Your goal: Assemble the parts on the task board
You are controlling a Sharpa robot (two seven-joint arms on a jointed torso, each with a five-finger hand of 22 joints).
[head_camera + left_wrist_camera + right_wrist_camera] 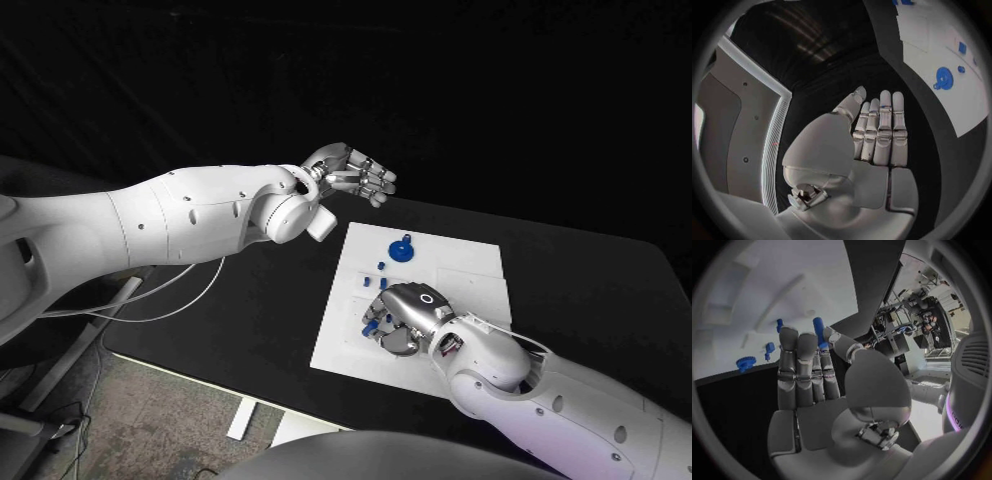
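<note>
The white task board (459, 262) lies in the middle of the black table. A blue gear (400, 250) sits near its far edge, with small blue parts (374, 283) just in front of it. My right hand (405, 321) hovers low over the board's near left part. In the right wrist view a blue peg (819, 331) is pinched between that hand's thumb and a fingertip, while its other fingers are stretched out. My left hand (351, 171) is raised beyond the board's far left corner, fingers extended side by side, holding nothing. From the left wrist the gear (943, 79) appears off to one side.
A white cable (159, 298) runs over the table's left edge under the left arm. The right half of the board (476, 290) carries flat white raised plates. Black table surface (591, 280) spreads to the board's right.
</note>
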